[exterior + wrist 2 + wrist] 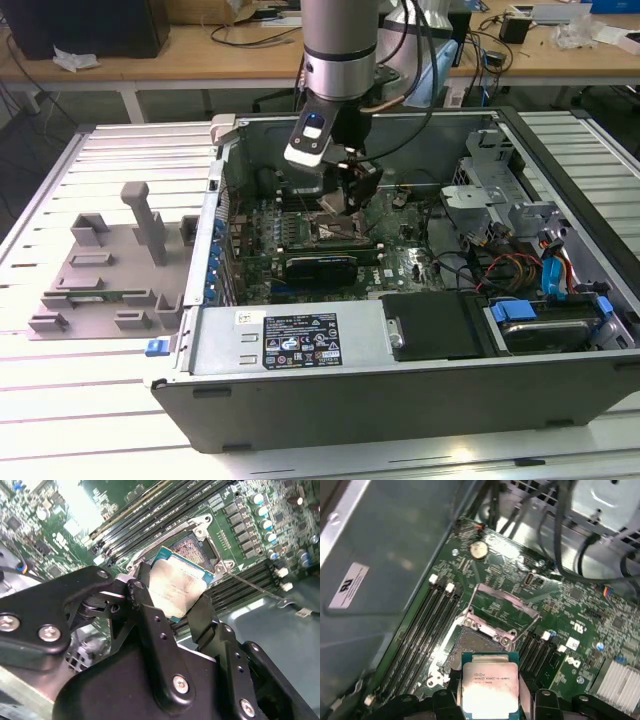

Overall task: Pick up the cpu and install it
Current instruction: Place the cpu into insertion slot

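The cpu [175, 587] is a flat square chip with a shiny silver top and a thin blue-green rim. My gripper [175, 609] is shut on it, one black finger [146, 605] on each side. In both wrist views the chip hangs tilted just above the open motherboard socket [479, 641], whose metal load plate [506, 605] is flipped up. In the exterior view the gripper [340, 200] reaches down into the open computer case, and the cpu [334, 203] sits directly over the socket [336, 232].
Memory slots [427, 625] run beside the socket. A grey plastic fixture tray [110, 265] lies at the exterior view's left, outside the case. The power supply [290, 340] fills the case's near side; a drive cage [490, 190] and cables [500, 265] stand at the right.
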Robot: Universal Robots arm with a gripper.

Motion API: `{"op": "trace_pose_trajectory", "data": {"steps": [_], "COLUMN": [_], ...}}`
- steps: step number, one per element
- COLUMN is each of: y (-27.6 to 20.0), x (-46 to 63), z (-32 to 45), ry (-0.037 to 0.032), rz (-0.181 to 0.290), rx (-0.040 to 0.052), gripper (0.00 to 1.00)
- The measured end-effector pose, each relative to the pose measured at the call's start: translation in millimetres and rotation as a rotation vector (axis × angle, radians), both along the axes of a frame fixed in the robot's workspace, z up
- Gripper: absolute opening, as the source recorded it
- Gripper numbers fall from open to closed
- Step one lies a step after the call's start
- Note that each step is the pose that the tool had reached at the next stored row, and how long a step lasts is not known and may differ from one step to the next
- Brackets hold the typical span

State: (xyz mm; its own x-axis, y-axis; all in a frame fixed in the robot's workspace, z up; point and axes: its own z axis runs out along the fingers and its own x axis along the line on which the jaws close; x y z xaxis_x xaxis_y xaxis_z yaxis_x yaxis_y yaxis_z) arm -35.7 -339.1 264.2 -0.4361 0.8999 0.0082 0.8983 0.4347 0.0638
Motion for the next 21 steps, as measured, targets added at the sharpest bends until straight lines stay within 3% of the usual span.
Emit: {"op": "trace_pose_trajectory", "data": {"steps": [1, 5, 7, 13, 14, 21], "y": [0.0, 0.0, 0.0, 0.0, 0.0, 2.3], "x": [0.0, 0.0, 0.0, 0.0, 0.0, 0.0], "z": [-0.2, -0.6, -1.2, -2.6, -2.6, -6.7], "ry": [0.0, 0.0, 0.0, 0.0, 0.0001, -0.0001], "rz": [-0.037, -0.111, -0.195, -0.338, -0.355, -0.361], "rx": [0.0, -0.0001, 0.0, 0.0, -0.0001, 0.0002], "gripper": [0.54, 0.54, 0.54, 0.54, 0.54, 0.54]}}
